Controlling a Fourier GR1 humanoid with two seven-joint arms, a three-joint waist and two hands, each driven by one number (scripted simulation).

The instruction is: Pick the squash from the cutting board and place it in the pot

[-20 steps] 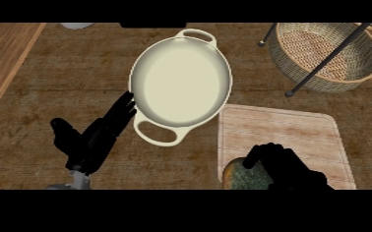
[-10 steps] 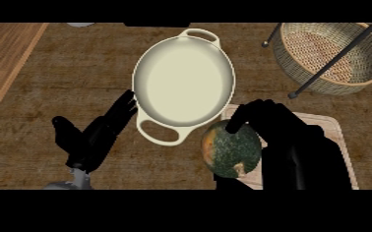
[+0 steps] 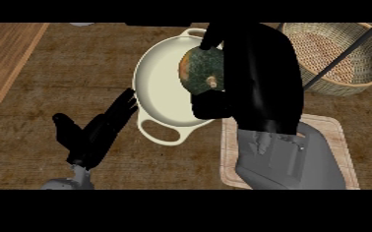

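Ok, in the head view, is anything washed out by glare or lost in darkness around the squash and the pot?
Head view: no glare; the cream pot is evenly lit and its rim reads clearly. The right hand is a near-solid black shape curled round the squash, so its finger detail merges and covers the squash's right side. The left hand is equally dark against the brown counter.

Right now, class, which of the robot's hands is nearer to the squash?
The right hand: it is curled round the squash, holding it over the pot. The left hand rests open beside the pot's near-left rim, apart from the squash.
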